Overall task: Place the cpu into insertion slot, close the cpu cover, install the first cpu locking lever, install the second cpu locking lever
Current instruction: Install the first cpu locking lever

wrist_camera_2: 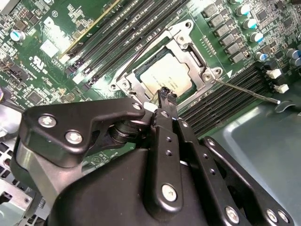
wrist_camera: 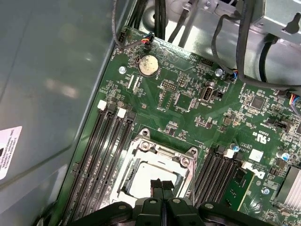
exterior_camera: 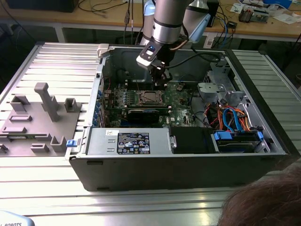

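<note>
Just above one cpu (wrist_camera: 141, 181) in one insertion slot (wrist_camera: 165, 150), one end effector (wrist_camera: 161, 186), fingertips (wrist_camera: 156, 185) together, empty.

We see the arm (exterior_camera: 168, 21) reaching down into the open computer case (exterior_camera: 188, 169), which sits on the ribbed metal tabletop (exterior_camera: 141, 202). Its gripper (exterior_camera: 161, 84) hangs just above the green board, near the insertion slot (exterior_camera: 151, 97). Grey fixture blocks (exterior_camera: 47, 101) stand outside the case on the exterior view's left. Blue cables (exterior_camera: 230, 120) lie inside on its right.
</note>
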Available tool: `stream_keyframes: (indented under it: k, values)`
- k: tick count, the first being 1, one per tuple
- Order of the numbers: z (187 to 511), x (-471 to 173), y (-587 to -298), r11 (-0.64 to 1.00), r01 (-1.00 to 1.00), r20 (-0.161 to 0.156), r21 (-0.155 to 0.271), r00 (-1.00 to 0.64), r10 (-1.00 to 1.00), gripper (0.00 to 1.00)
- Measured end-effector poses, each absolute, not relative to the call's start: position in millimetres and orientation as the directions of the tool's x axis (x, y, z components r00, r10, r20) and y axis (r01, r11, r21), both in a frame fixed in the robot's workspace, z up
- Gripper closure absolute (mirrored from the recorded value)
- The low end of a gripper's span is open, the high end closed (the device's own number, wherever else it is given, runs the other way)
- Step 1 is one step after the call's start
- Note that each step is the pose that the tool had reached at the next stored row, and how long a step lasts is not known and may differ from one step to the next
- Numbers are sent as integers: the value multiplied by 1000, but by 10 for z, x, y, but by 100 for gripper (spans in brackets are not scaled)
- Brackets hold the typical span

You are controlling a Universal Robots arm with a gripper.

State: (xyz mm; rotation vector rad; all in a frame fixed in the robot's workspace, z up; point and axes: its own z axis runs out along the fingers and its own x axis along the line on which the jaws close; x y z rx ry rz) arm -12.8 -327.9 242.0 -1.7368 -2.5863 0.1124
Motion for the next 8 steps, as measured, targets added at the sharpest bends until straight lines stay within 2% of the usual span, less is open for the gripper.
stream_keyframes:
  k: [8]
  values:
    - [2420, -129, -3279, 424, 903, -20, -73, -426, 904, 89]
